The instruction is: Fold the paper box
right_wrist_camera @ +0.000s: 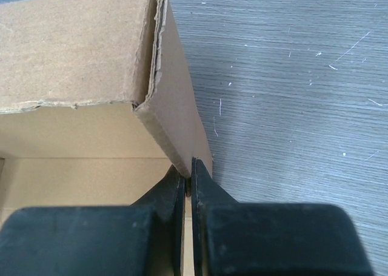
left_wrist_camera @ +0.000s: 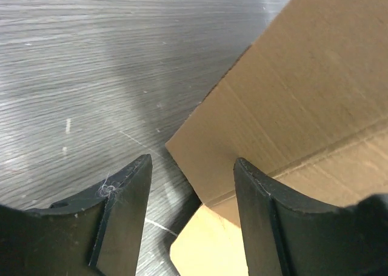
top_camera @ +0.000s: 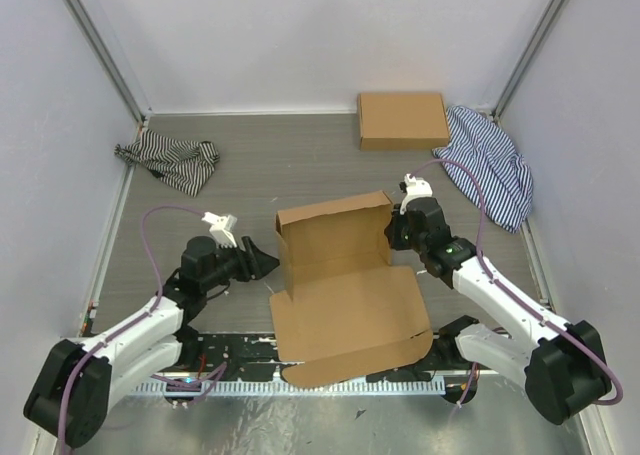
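Top external, paper box (top_camera: 350, 305) part-raised, right jaws pinching its wall, left jaws spread.

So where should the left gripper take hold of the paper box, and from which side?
Probably its upright left wall, coming from the left. It is a thin standing panel whose free edge faces the open left gripper, so the fingers can straddle it. The right gripper is shut on the opposite wall, which should steady the paper box.

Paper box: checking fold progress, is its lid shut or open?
Open: the paper box shows its inside, walls raised, while the lid panel lies spread flat in front.
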Tool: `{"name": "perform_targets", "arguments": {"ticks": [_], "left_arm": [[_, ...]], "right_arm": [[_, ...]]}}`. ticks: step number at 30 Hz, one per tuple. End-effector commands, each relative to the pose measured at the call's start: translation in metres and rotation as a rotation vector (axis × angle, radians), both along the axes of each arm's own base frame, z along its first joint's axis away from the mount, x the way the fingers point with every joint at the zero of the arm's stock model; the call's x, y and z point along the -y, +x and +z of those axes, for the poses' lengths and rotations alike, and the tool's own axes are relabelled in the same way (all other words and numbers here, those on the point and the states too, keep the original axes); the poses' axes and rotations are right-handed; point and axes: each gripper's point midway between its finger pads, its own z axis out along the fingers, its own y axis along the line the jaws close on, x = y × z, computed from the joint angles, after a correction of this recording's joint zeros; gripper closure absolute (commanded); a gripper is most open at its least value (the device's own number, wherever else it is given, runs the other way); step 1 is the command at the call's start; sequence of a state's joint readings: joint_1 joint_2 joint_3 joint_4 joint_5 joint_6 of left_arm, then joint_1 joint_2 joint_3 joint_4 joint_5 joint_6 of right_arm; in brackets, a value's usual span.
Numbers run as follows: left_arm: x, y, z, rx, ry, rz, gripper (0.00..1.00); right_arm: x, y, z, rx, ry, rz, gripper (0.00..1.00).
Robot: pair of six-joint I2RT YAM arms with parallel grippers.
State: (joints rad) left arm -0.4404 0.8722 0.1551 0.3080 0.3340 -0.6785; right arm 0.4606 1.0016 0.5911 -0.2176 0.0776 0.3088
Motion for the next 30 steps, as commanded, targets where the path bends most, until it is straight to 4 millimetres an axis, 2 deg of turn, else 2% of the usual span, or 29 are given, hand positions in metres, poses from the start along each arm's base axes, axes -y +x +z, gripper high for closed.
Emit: {"name": "perform_targets", "arguments": {"ticks": [1,8,17,25,30], "left_arm": [[0.021,0.007,0.038,0.154,-0.030,-0.048,0.37],[0.026,-0.004,0.060,0.219,-0.010,-0.052,0.36],[0.030,-0.005,0.062,0.223,0.030,-0.045,0.37],[0.020,-0.010,0.073,0.265,0.050,-0.013,0.39],[0.033,-0.022,0.070,0.284,-0.007,-0.102,0.37]], "right_arm": [[-0.006,-0.002,0.010,0.023,0.030,0.032,0.98],[-0.007,-0.001,0.011,0.024,0.036,0.034,0.98],[-0.006,-0.003,0.010,0.020,0.040,0.027,0.98],[0.000,-0.002,0.005,0.009,0.021,-0.008,0.98],[-0.002,-0.002,0.005,0.008,0.026,0.003,0.98]]}}
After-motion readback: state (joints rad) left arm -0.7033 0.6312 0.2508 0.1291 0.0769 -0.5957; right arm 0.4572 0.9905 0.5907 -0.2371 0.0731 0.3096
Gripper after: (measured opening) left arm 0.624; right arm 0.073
